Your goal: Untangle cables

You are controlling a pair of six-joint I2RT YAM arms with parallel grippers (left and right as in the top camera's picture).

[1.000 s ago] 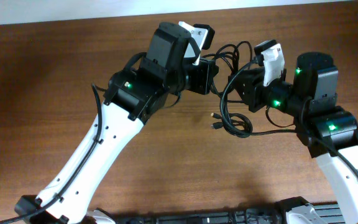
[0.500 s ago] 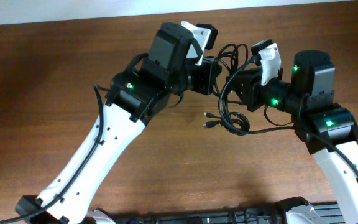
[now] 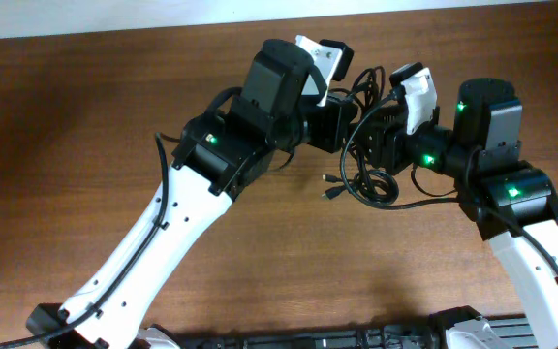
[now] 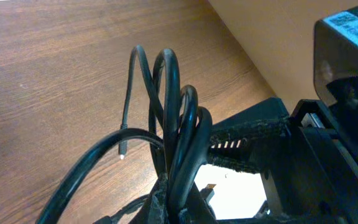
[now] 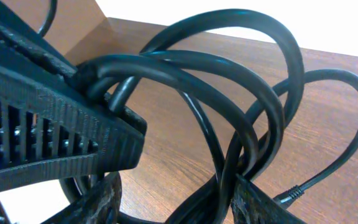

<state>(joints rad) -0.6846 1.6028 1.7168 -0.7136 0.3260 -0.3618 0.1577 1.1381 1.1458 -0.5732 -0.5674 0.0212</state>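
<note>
The cables are a bundle of thin black loops hanging between my two grippers above the brown table. My left gripper is shut on several strands, which rise from its jaws. My right gripper sits close against the left one, open. Its fingers stand well apart, with cable loops running through the gap and resting against the right-hand finger. Two small plugs dangle at the bundle's lower left. Another plug end shows in the right wrist view.
The left gripper's ribbed finger fills the left of the right wrist view, touching the loops. The right gripper's body crowds the right of the left wrist view. The table's far edge runs along the top.
The right gripper's jaws have opened. The left arm has shifted right, closer to the right gripper. The hanging loops have bunched into a tighter coil.
</note>
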